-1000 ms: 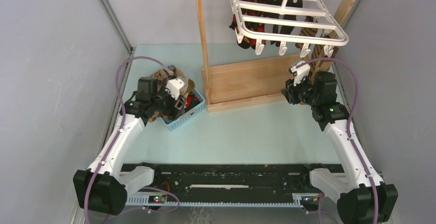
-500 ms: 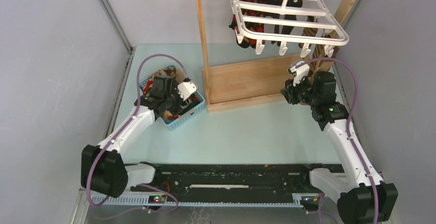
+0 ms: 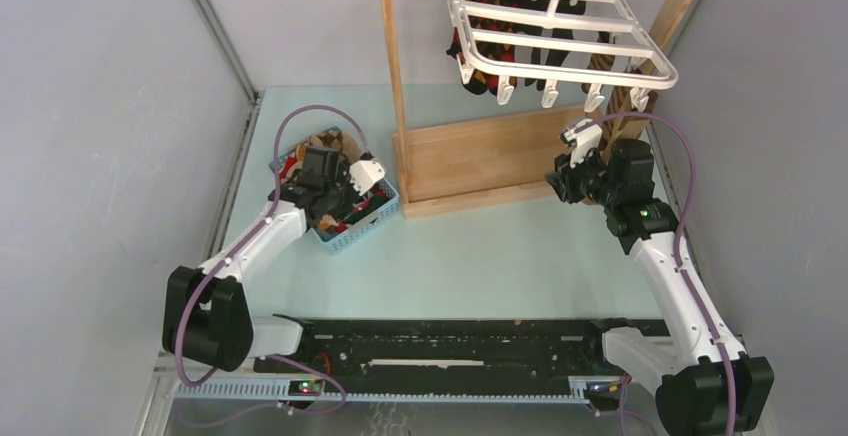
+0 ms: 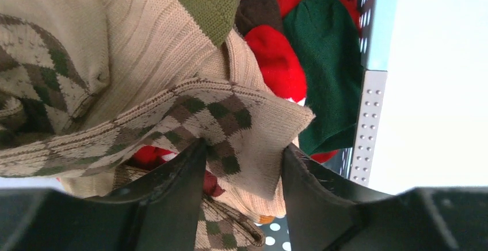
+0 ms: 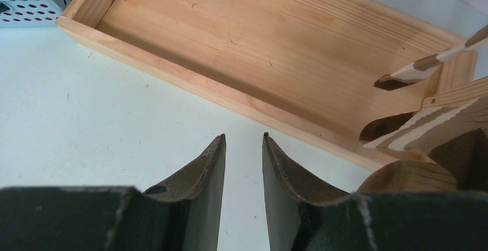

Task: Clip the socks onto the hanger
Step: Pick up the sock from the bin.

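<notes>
On the left side of the desk (image 3: 480, 256), the left hand (image 4: 243, 147) reaches down into the blue mesh basket (image 3: 343, 240). Its two dark fingers (image 4: 178, 187) stand on either side of a folded corner of an argyle sock (image 4: 230, 124). The fabric lies between them and meets both, but I cannot tell whether it is pinched or only straddled. This sock is a tan knit with brown and green diamonds and a thin dotted brown line along its edge. Heaped around it in the basket are a ribbed tan sock (image 4: 155, 38) with an olive-green cuff, a red sock (image 4: 276, 61), and a dark green sock (image 4: 325, 61) lying against the basket's wall. On the right side of the desk, the right hand (image 5: 243, 137) hovers over the bare surface just before the base of the wooden stand (image 5: 247, 44). Its fingers are released, with a narrow gap between them and nothing in it. Just beside it, at the stand's right post, hangs a striped sock (image 5: 426, 130) in brown and cream bands. Farther back and higher, the hanger (image 3: 560, 41), a white plastic frame of parallel bars, hangs by its hook from the stand's top rail. A row of small white clips (image 3: 548, 96) dangles along its near edge. Under the frame's left part hang red and black socks (image 3: 490, 56).
</notes>
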`<state>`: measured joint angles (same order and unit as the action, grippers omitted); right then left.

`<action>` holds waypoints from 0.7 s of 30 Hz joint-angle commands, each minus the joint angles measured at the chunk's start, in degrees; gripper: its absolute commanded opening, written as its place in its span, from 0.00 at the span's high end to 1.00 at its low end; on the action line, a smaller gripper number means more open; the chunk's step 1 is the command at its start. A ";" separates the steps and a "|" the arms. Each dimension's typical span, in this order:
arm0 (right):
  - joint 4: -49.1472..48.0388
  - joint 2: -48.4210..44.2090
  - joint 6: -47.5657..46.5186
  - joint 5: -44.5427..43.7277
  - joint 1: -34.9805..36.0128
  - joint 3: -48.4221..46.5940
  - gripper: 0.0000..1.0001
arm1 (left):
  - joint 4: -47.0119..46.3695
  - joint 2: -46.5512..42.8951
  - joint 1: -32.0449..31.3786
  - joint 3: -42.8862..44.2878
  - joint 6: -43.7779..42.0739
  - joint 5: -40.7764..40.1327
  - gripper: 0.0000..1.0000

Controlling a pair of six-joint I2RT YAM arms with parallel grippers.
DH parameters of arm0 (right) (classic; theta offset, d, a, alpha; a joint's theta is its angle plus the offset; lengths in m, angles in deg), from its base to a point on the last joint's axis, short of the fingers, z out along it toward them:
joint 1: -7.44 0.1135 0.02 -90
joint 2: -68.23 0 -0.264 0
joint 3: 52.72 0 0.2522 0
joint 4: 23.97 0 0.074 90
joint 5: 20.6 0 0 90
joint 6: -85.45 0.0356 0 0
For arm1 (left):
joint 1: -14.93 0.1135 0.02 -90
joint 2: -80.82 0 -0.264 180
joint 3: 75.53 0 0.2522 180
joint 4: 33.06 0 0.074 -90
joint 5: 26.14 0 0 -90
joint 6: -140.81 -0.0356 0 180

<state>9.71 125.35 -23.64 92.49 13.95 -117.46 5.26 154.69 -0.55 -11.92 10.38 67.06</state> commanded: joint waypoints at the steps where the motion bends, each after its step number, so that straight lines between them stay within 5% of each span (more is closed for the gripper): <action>1: -1.34 -0.95 1.01 0.55 0.09 -2.19 0.62 | -1.49 0.74 -0.25 -0.32 -0.60 -1.53 0.52; 3: -1.09 -1.35 0.90 0.59 0.09 -2.19 0.62 | -0.47 0.38 -0.26 0.89 -0.42 -1.68 0.70; 5: -0.82 -2.01 0.62 0.85 0.01 -2.19 0.62 | 1.11 -0.78 -0.25 2.21 -0.06 -1.58 0.78; 21: 1.59 -5.79 -4.22 13.53 -1.36 -2.19 0.55 | 19.63 -12.76 -0.31 12.67 3.75 5.03 0.88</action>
<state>10.98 120.89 -25.83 101.30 13.05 -117.44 19.38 145.62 -0.55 -6.57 10.95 66.95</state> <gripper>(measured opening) 0.435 0.131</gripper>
